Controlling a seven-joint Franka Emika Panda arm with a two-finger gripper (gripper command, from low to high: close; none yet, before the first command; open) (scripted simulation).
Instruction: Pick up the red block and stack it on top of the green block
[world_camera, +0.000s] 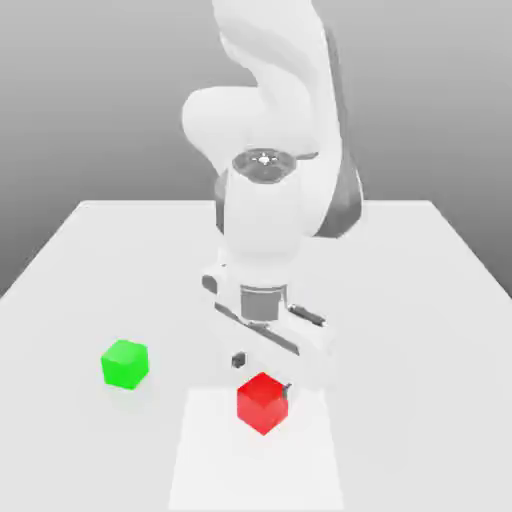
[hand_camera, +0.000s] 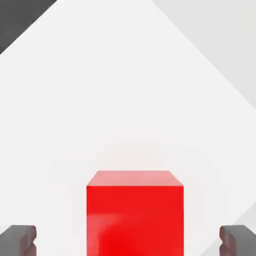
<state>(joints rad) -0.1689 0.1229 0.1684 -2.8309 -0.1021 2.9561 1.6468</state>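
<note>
Exterior view first: you see the green block sitting on the white table. At about four o'clock from it, well apart, sits the red block. Your gripper hangs just above the red block, fingers spread wide, holding nothing.
</note>
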